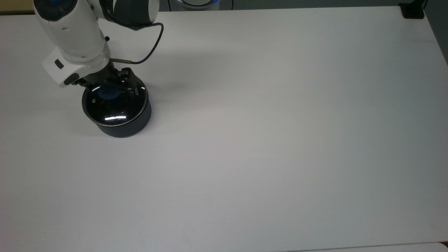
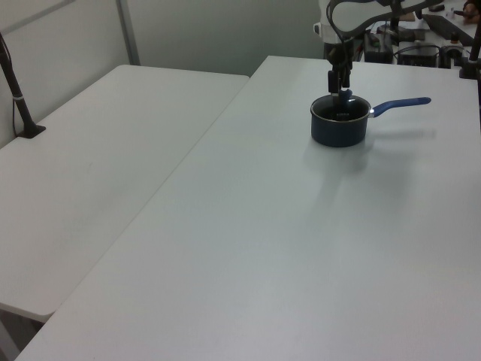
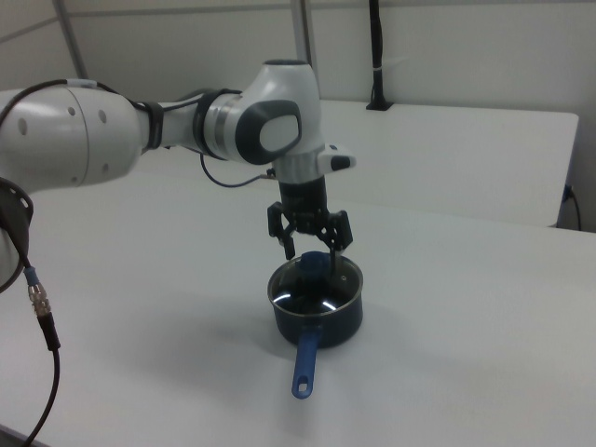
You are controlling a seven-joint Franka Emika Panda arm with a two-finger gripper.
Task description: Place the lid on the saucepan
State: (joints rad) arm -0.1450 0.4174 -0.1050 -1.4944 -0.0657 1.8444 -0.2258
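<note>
The pan (image 1: 120, 120) stands in the upper left of the top view, on the white desk (image 1: 266, 133), and the lid (image 1: 113, 105) lies flat on its rim, closing the pot. Through the glass the black inside shows, with a bright streak of reflected light near the lower edge of the lid. The blue knob (image 1: 107, 92) sits at the lid's centre, and part of the lettering can be read at the lid's right edge.

The pincer (image 3: 309, 244) hangs straight above the lid in the right view, its two black fingers (image 3: 341, 233) spread apart on either side of the knob (image 3: 313, 264) and not closing on it. They reach down beside the knob, just below its top; whether their tips touch the glass cannot be told. In the top view the pincer (image 1: 105, 79) lies at the upper edge of the lid, under the white wrist of the arm (image 1: 71, 38), from which a thin dark cable (image 1: 154, 43) loops off to the right.

In the left view the pan (image 2: 340, 124) is in the upper right of the frame, its long blue handle (image 2: 400, 104) pointing right, with the pincer (image 2: 340, 86) directly above it. In the right view the pan (image 3: 317, 312) sits at the centre, the handle (image 3: 304, 365) pointing toward the bottom of the frame.
</note>
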